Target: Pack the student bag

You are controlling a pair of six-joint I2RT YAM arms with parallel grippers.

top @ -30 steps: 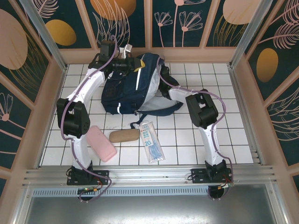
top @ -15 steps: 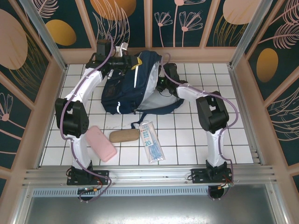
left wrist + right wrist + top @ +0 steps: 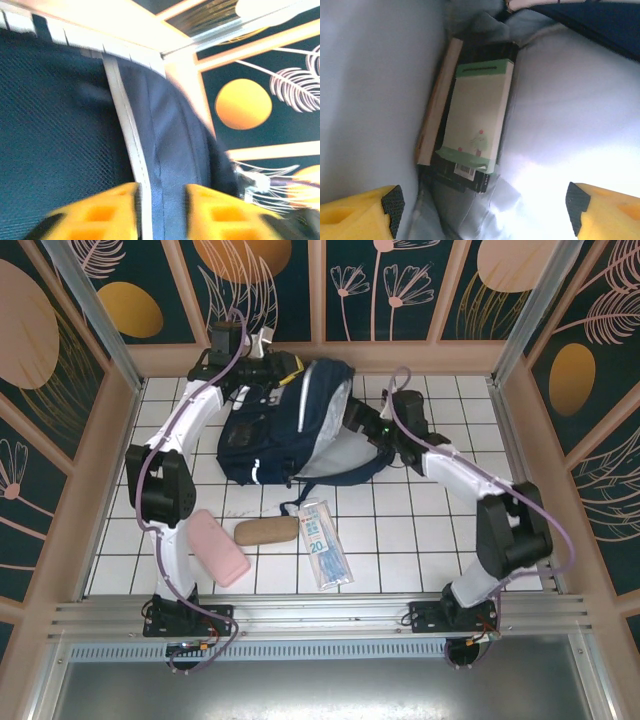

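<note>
**Me:** Looking at the student bag (image 3: 280,430) first: it lies at the far middle of the table, its mouth turned right with pale lining showing. My worry is that the mouth sags shut.

**Spotter:** What's keeping it up?

**Me:** Possibly the left gripper (image 3: 161,200), at the bag's far top edge. Its yellow fingers (image 3: 100,215) stand partly apart with a white-piped seam running between them, but I can't tell whether they're pinching that seam or are loose around it. If they're loose, the rim could flop.

**Spotter:** And the right?

**Me:** The right gripper (image 3: 482,200) is at the mouth on the right side, jaws wide and nothing in them. It faces a green-and-cream book (image 3: 475,125) lying inside against the lining. A falling rim could drape over those fingers and snag them.

**Spotter:** Anything smaller?

**Me:** On the near tiles I see a pink case (image 3: 218,548), a clear packet (image 3: 325,542) and a brown case (image 3: 267,531). With a collapsed mouth, I'd likely jam them against the fabric.
</note>
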